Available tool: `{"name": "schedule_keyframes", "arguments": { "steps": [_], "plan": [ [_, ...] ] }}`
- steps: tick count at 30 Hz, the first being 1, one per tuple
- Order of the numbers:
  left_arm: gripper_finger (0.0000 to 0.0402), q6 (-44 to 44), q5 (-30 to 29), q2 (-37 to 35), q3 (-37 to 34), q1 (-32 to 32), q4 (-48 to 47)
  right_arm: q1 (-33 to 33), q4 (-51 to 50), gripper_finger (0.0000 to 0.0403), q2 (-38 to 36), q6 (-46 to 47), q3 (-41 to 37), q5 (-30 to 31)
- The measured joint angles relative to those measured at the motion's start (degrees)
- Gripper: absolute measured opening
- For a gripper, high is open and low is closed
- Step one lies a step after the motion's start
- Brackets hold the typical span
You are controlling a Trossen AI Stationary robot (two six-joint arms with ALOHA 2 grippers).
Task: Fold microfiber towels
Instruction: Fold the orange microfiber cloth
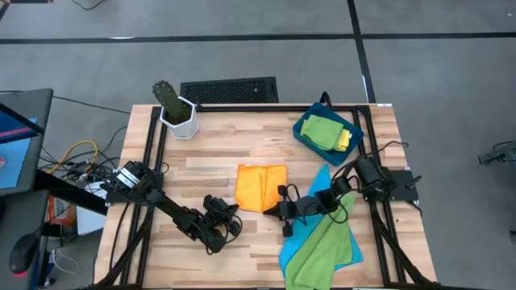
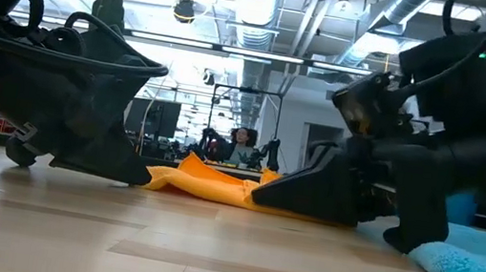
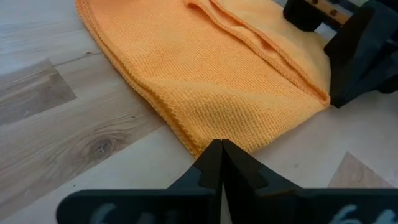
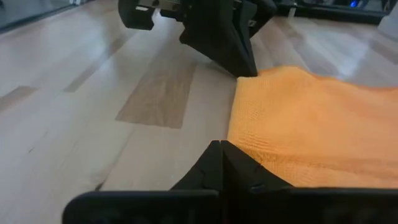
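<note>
Orange cloth (image 1: 260,187), folded into a rough square, lies near the middle of the wooden desk (image 1: 210,153) in the high view. The left gripper (image 1: 234,219) sits at the cloth's near left corner and the right gripper (image 1: 284,216) near the middle of its near edge. Right of the orange cloth a lime green towel (image 1: 321,250) is draped over a bright blue towel (image 1: 318,211), and beyond them a dark-blue tray (image 1: 305,137) holds another green towel (image 1: 322,129) on a yellow one (image 1: 345,140). A potted cactus (image 1: 173,106) stands at the far left corner.

From the low view, the orange cloth (image 2: 206,187) lies flat on the desk between two dark grippers, with the blue towel (image 2: 479,268) off to one side and a person seated far behind.

Seen from the left wrist, the left jaws are pressed together with their tips at the cloth's (image 3: 205,81) corner, pinching nothing I can see.

Seen from the right wrist, the right jaws are pressed together at the cloth's (image 4: 317,124) edge; whether they pinch any fabric I cannot tell.
</note>
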Motion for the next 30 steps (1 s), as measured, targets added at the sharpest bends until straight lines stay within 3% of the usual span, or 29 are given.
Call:
{"name": "schedule_keyframes", "arguments": {
  "steps": [6,11,17,22,30],
  "plan": [
    [0.0,1.28,0.65,-0.14,0.55,0.09,-0.2,-0.24,-0.28,0.0021,-0.55,-0.24,-0.1,-0.89],
    [0.0,2.44,3.03,-1.89,1.26,0.17,-2.37,0.93,0.12,0.002,-8.48,-5.47,-1.07,-0.56],
    [0.0,4.5,8.21,-6.16,1.11,0.7,-7.02,2.03,-3.36,0.0025,-14.48,-6.31,-5.48,6.29],
    [0.0,10.03,15.18,-9.98,0.98,2.76,-8.52,1.73,-4.81,0.0017,-11.79,1.29,-8.37,7.66],
    [0.0,15.96,19.42,-13.9,1.03,7.02,-8.82,1.75,-3.37,0.0026,-5.33,5.52,-6.85,7.83]
  ]
}}
